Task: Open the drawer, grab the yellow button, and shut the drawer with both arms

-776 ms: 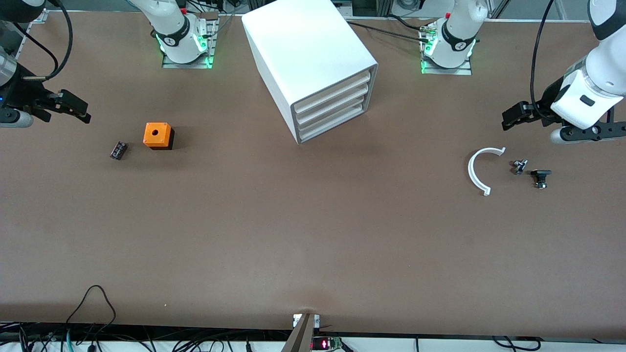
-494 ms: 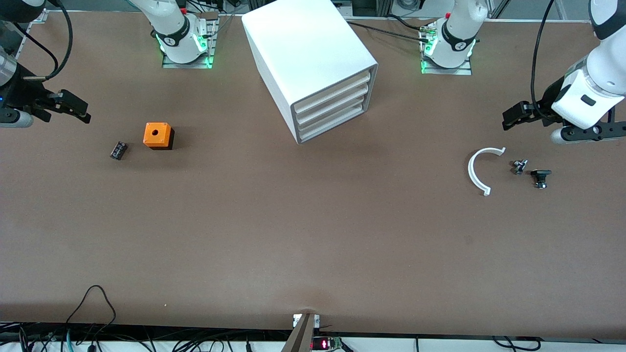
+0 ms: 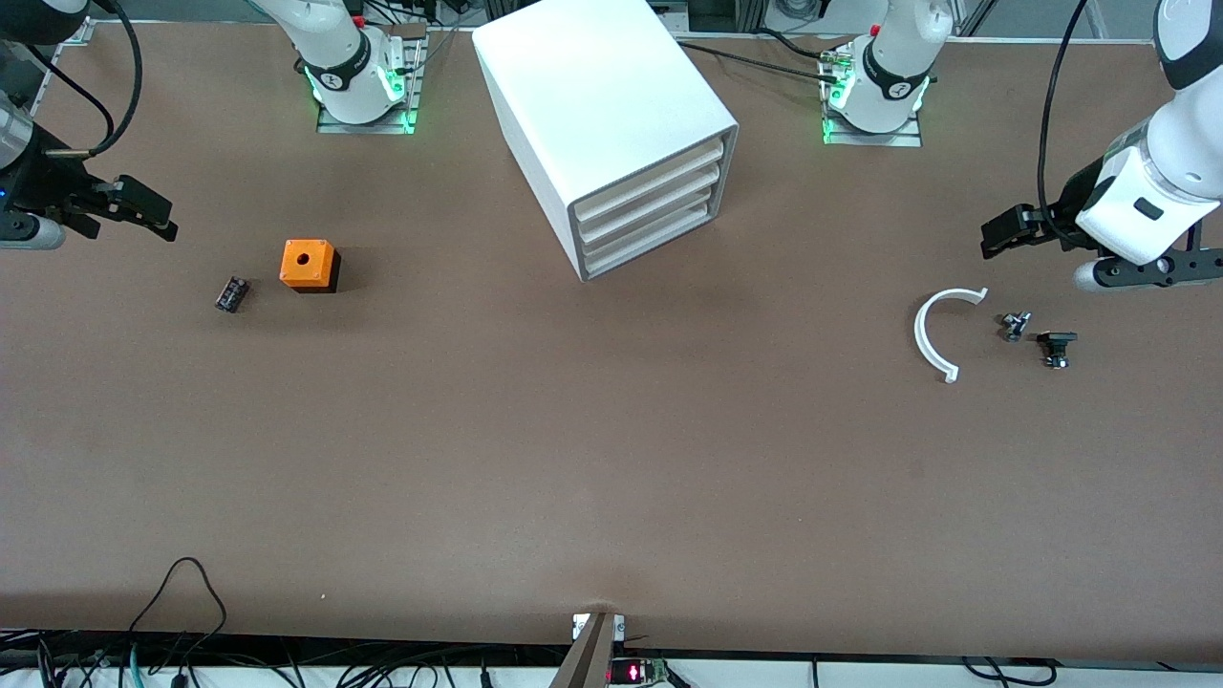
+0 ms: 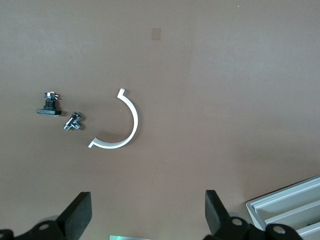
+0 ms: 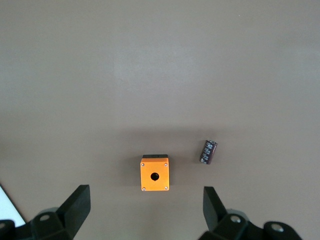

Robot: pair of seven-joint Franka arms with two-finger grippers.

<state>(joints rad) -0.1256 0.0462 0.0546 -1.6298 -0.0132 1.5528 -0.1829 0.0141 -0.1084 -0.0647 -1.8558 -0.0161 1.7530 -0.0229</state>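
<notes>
The white cabinet stands at the middle of the table between the arm bases. Its four drawers are all shut; the top drawer is the uppermost of them. The button is hidden. My left gripper is open and empty, up in the air at the left arm's end of the table, beside a white arc. In the left wrist view my left gripper looks at the white arc, a small metal part and a black part, with the cabinet's drawer fronts at the edge. My right gripper is open and empty, held over the right arm's end. In the right wrist view my right gripper looks at the orange cube.
An orange cube with a round hole and a small black cylinder lie toward the right arm's end. A white arc, a small metal part and a black part lie toward the left arm's end.
The left arm's wrist has shifted slightly; its gripper stays open about where it was. The right arm has not moved. The drawers stay shut.
</notes>
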